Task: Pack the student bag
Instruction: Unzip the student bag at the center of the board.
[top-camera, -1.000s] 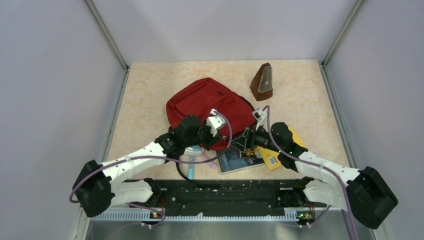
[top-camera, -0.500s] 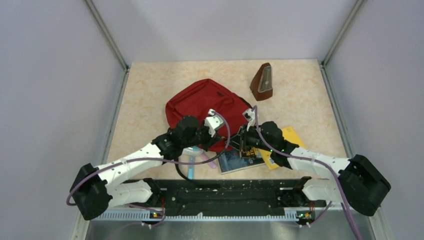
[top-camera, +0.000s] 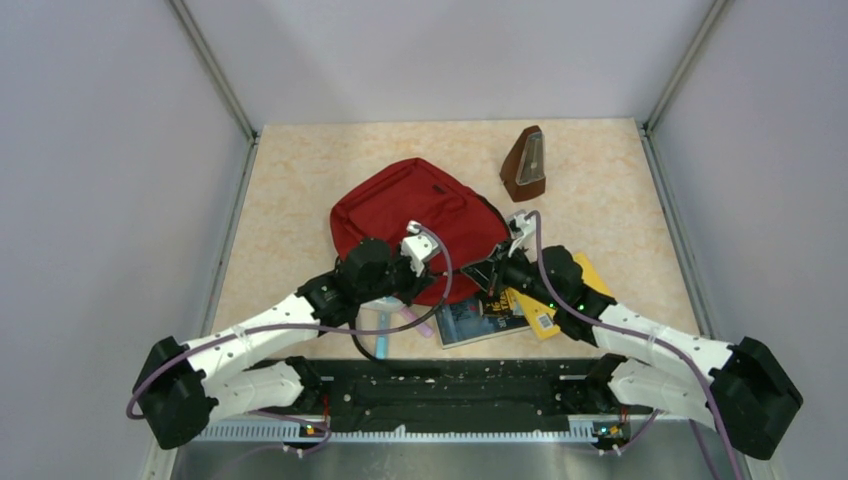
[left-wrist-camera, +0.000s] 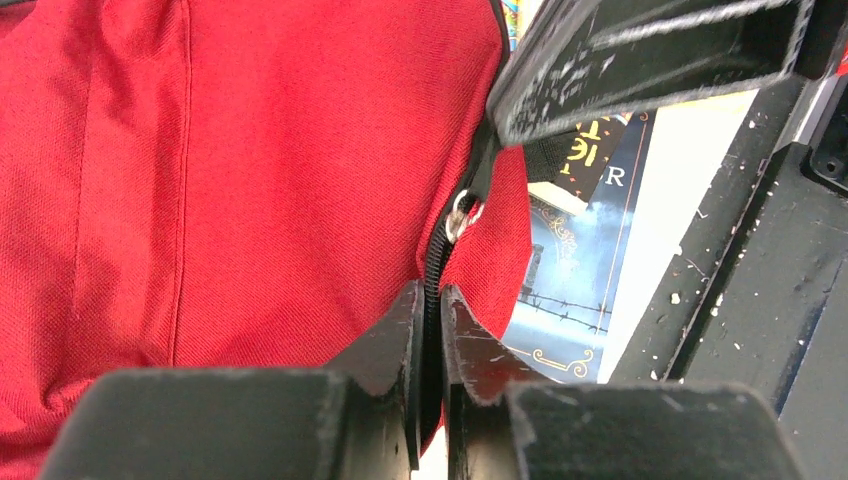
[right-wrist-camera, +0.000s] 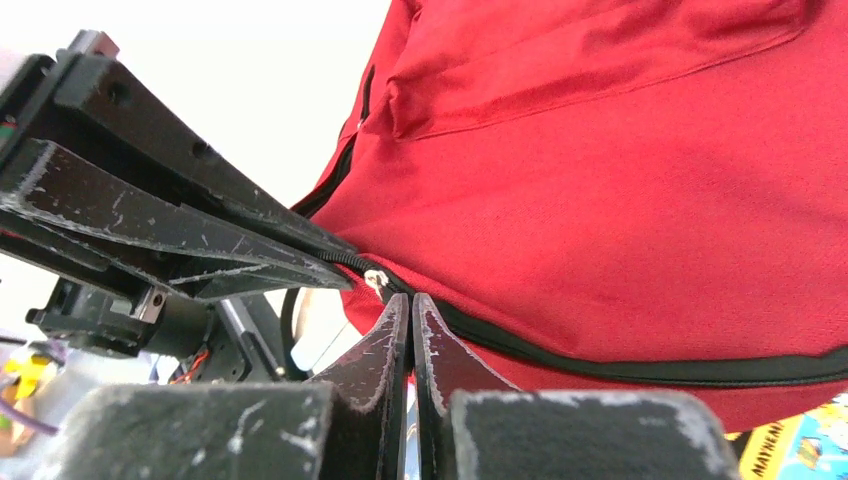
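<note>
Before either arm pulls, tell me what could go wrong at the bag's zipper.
1. The left fingers and right fingers crowd one short stretch of zipper; they could knock together.
2. The right fingers are shut beside the metal pull, perhaps not on it; a tug may slip off.
3. The edge of the bag seems to lie over a book; pulling may drag it.

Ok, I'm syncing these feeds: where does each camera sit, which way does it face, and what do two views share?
Top external: above and behind the bases, looking down on the table, red backpack and metronome; both arms show.
Left wrist: looks along the left gripper, pinching the backpack's zipper line.
Right wrist: looks along the shut right gripper at the same zipper.
Shared: both wrist views show the zipper slider.
</note>
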